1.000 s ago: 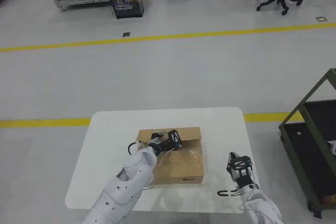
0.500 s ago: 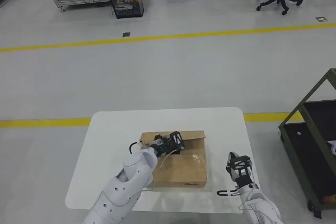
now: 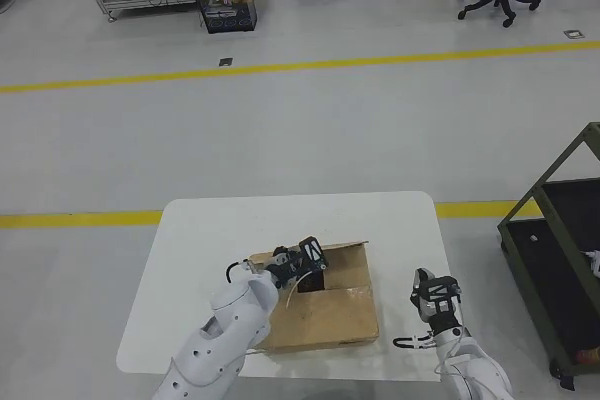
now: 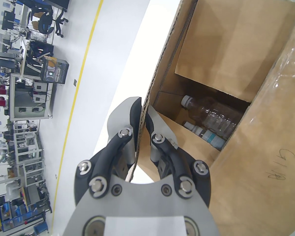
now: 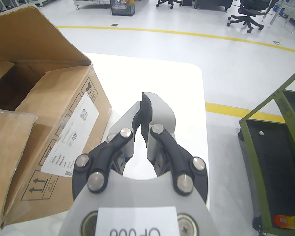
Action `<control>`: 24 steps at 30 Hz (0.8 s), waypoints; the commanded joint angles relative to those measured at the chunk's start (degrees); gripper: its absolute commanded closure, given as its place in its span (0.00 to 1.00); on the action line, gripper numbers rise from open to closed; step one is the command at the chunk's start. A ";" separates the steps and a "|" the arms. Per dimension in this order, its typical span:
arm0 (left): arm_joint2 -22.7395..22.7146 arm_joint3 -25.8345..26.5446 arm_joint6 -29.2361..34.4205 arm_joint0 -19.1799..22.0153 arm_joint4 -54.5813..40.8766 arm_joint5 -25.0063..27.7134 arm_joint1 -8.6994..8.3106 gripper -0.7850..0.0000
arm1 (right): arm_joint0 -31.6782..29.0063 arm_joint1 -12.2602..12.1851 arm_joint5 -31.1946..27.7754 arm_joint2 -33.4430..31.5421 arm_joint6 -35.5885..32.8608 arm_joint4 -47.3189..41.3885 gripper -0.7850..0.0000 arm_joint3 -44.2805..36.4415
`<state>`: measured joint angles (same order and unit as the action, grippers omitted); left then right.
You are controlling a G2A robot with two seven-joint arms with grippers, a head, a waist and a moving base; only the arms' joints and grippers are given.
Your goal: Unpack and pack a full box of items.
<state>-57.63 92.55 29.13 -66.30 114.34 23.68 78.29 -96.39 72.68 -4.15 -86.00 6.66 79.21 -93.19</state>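
The brown corrugated cardboard box [image 3: 330, 318] sits around the middle of the white rounded table [image 3: 200, 260], towards my side. Step in hand, as I judge it: opening the box, i.e. the very start of unpacking.

My left gripper [image 4: 142, 114] is clamped on the edge of the far long flap [image 4: 170, 47], one pad each side of the cardboard, w/ the flap raised roughly upright. The near flap [image 4: 268, 136], w/ clear tape along its edge, lies over abt half the opening. Through the gap I see a clear plastic bottle w/ white cap [image 4: 206, 111] on its side and smaller white-capped bottles [image 4: 201, 132] beside it; the rest is hidden. Nothing is out yet.

Next move prob calls for folding the far flap right back, letting go, then lifting the near flap. My right gripper [image 5: 143, 116] is handy for that: just beside the box's right wall, above the table, pads pressed together, holding nothing. Risk: the box slides as I pull.

An olive-green metal trolley [image 3: 580, 250] stands well apart on the right
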 commanded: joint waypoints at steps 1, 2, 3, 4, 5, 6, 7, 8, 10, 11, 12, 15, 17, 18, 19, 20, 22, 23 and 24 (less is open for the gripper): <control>0.61 -1.11 -0.70 1.39 1.79 -0.02 0.09 0.00 | 0.03 -0.01 0.03 -0.05 -0.04 0.12 1.00 -0.06; 0.89 -1.64 -1.18 2.00 1.90 -0.37 0.21 0.00 | 0.06 -0.02 0.06 -0.08 -0.04 0.18 1.00 -0.14; 1.20 -2.14 -1.46 2.74 2.35 -0.69 0.32 0.00 | 0.04 -0.02 0.06 -0.12 -0.06 0.19 1.00 -0.21; 1.54 -2.76 -1.71 3.50 3.18 -1.32 0.43 0.00 | 0.01 -0.03 0.05 -0.19 -0.06 0.19 1.00 -0.29; 1.94 -3.47 -1.93 4.32 4.11 -1.99 0.55 0.00 | -0.06 -0.05 0.07 -0.28 -0.04 0.18 1.00 -0.38; 2.21 -4.27 -2.28 4.99 4.21 -2.92 0.73 0.00 | -0.13 -0.05 0.12 -0.36 0.01 0.16 1.00 -0.47; 2.48 -5.19 -2.43 5.77 4.25 -3.94 0.94 0.00 | -0.22 -0.05 0.21 -0.43 0.04 0.12 1.00 -0.52; 2.92 -6.03 -2.66 6.67 4.72 -4.94 1.15 0.00 | -0.29 -0.06 0.29 -0.49 0.04 0.21 1.00 -0.59; 3.81 -8.02 -3.17 8.25 4.93 -7.43 1.68 0.00 | -0.45 -0.06 0.48 -0.52 0.11 0.20 1.00 -0.68; 4.38 -9.16 -3.11 9.09 5.28 -8.44 1.95 0.00 | -0.52 -0.05 0.55 -0.51 0.13 0.19 1.00 -0.72; 5.14 -10.20 -3.23 10.05 6.39 -9.38 2.21 0.00 | -0.58 -0.05 0.58 -0.49 0.17 0.20 1.00 -0.76; 6.67 -13.32 -3.60 12.47 7.28 -12.69 3.09 0.00 | -0.75 -0.03 0.86 -0.43 0.11 0.26 1.00 -0.80; 8.18 -15.02 -3.47 13.70 8.93 -15.44 3.73 0.00 | -0.84 -0.01 1.02 -0.37 0.08 0.23 1.00 -0.85; 8.77 -16.01 -3.54 14.05 8.43 -16.35 4.11 0.00 | -0.87 0.00 1.07 -0.33 0.10 0.29 1.00 -0.83; 9.29 -17.10 -3.56 14.59 8.04 -16.99 4.47 0.00 | -0.91 0.00 1.16 -0.31 0.08 0.35 1.00 -0.80; 9.68 -18.34 -3.52 15.18 7.93 -17.96 4.81 0.00 | -0.92 0.02 1.25 -0.26 0.02 0.31 1.00 -0.82; 10.36 -21.00 -3.04 16.22 7.33 -19.69 5.51 0.00 | -0.93 0.03 1.30 -0.21 0.02 0.21 1.00 -0.86; 10.66 -22.28 -3.00 16.83 7.14 -20.46 5.84 0.00 | -0.94 0.04 1.30 -0.21 0.03 0.19 1.00 -0.85; 10.98 -23.72 -3.12 17.45 7.05 -20.93 6.16 0.00 | -0.94 0.04 1.30 -0.21 0.04 0.20 1.00 -0.85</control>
<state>-46.98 70.50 26.09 -49.50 121.51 3.36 84.13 -97.32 72.72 -2.84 -86.21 6.67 79.41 -94.04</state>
